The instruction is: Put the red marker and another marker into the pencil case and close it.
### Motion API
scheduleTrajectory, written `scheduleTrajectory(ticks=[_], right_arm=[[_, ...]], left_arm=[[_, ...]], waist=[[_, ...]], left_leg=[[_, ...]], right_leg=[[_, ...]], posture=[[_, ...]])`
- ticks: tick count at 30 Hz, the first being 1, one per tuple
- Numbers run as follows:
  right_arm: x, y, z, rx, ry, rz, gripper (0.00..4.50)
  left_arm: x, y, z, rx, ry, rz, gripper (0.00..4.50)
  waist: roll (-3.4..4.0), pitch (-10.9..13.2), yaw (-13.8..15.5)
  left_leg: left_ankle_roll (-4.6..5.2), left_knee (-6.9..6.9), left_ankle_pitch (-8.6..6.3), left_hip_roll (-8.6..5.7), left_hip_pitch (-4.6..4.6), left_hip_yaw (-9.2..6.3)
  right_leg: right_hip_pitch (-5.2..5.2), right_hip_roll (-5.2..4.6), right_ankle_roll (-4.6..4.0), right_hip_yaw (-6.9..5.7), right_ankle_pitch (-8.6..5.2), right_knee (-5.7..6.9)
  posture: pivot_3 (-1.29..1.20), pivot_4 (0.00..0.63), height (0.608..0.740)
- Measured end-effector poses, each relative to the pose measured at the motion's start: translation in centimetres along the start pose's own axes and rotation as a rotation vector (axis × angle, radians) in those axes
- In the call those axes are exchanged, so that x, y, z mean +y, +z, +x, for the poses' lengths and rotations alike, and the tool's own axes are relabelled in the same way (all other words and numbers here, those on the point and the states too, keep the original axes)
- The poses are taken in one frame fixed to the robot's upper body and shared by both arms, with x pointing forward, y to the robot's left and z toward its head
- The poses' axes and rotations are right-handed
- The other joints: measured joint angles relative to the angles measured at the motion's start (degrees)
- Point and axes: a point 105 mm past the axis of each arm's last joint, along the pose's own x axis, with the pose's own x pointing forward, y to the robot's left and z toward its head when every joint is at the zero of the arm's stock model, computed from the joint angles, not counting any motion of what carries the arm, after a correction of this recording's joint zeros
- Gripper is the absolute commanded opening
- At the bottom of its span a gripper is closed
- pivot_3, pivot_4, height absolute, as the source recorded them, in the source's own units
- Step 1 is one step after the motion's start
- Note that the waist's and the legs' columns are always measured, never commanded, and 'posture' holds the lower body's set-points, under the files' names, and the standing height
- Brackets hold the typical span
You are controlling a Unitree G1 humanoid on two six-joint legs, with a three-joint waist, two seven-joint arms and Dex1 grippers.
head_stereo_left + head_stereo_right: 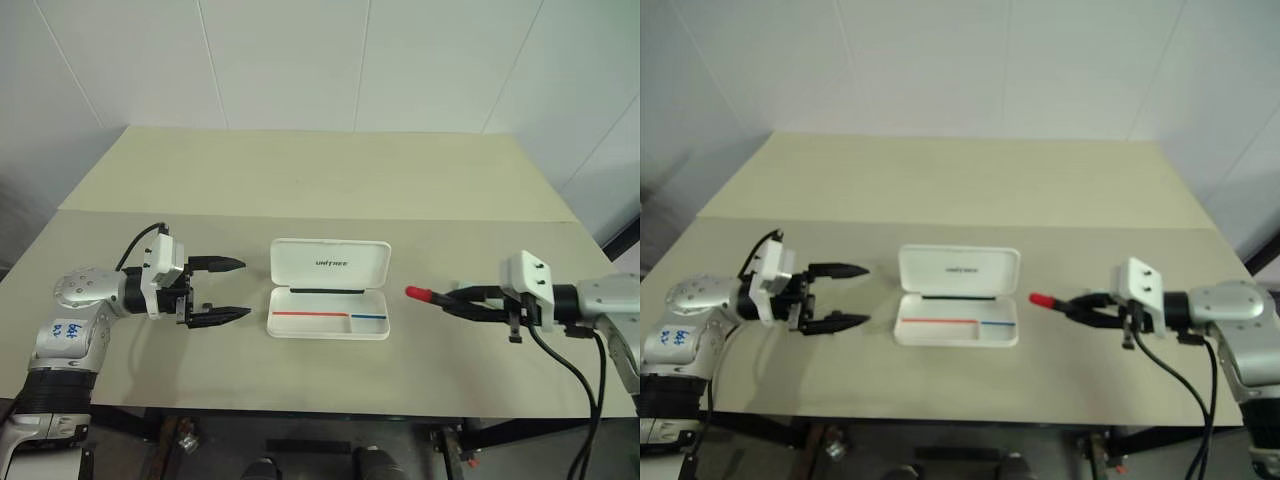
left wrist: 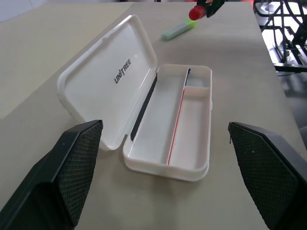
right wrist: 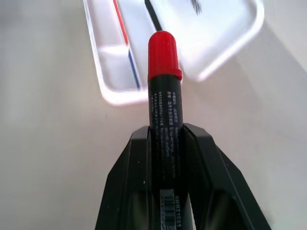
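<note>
Mid-table, the pencil case (image 1: 329,300) lies open: white hard plastic, rounded corners, lid flat back w/ small dark lettering, tray w/ a red and a blue stripe plus a divider. The table (image 1: 300,180) is matte beige, smooth, w/ a seam running across behind the case.

Left of the case, the left gripper (image 1: 222,291) hangs w/ jaws spread wide, nothing between them; its pads (image 2: 79,165) are black w/ a fine cross-hatch texture.

Right of the case, the right gripper (image 1: 455,300) is clamped on the red marker (image 1: 418,293), black barrel between the fingers, glossy red cap poking out toward the case, clear of the tabletop. Right wrist view shows small print along the barrel, which the head views don't resolve.

Left wrist view alone picks up another marker (image 2: 178,29): chunky pale-green highlighter lying flat on the table beyond the case's far end, near the red cap.

Bare table all round the case; front edge near the case, back edge well off.
</note>
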Motion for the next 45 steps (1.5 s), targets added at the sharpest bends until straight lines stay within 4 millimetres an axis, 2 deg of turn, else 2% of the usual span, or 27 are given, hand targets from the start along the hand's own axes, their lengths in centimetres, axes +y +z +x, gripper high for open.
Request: scheduleTrajectory(ticks=[9, 19, 27, 33, 41, 45], right_arm=[[-1.3, 2.9, 5.8, -0.043, 0.063, -0.097, 0.57], [-0.3, 4.8, 11.4, -0.093, 0.150, -0.114, 0.57], [0.9, 5.4, 13.4, -0.114, 0.194, -0.117, 0.57], [1.0, 4.5, 14.4, -0.093, 0.194, -0.106, 0.57], [1.4, 4.2, 15.7, -0.080, 0.212, -0.128, 0.57], [1.3, 4.2, 15.8, -0.082, 0.210, -0.133, 1.99]], left_arm=[[0.6, -0.9, -1.7, 0.046, 0.063, 0.000, 4.50], [0.3, -1.6, -2.9, 0.067, 0.125, -0.018, 4.50], [0.1, -1.6, -3.5, 0.075, 0.157, -0.011, 4.50], [-0.1, -1.9, -4.3, 0.089, 0.187, -0.020, 4.50], [-0.1, -1.7, -4.2, 0.092, 0.192, -0.012, 4.50], [-0.1, -1.7, -4.1, 0.089, 0.197, -0.013, 4.50]], waist=[[0.01, 0.01, -0.11], [0.01, 0.00, -0.18], [0.01, 0.00, -0.25], [0.01, 0.00, -0.25], [0.01, 0.00, -0.27], [0.01, 0.00, -0.37]], left_leg=[[-0.03, -0.14, -0.03, 0.03, -0.08, -0.01], [-0.07, -0.13, -0.05, 0.03, -0.51, -0.04], [-0.07, -0.12, -0.05, 0.02, -0.55, -0.04], [-0.07, -0.12, -0.05, 0.02, -0.55, -0.04], [-0.07, -0.13, -0.06, 0.02, -0.56, -0.05], [-0.07, -0.13, -0.05, 0.03, -0.55, -0.05]], right_leg=[[-0.19, -0.01, 0.03, -0.02, 0.01, 0.04], [-0.85, 0.00, 0.02, -0.04, 0.00, 0.42], [-0.87, 0.00, 0.02, -0.07, 0.01, 0.42], [-0.87, 0.00, 0.02, -0.07, 0.01, 0.41], [-0.87, 0.00, 0.02, -0.08, 0.00, 0.41], [-0.88, 0.02, 0.02, -0.08, 0.00, 0.43]], posture=[[0.00, 0.150, 0.740], [0.00, 0.150, 0.740], [0.00, 0.150, 0.740], [0.00, 0.150, 0.740], [0.00, 0.150, 0.740], [0.00, 0.150, 0.740]])
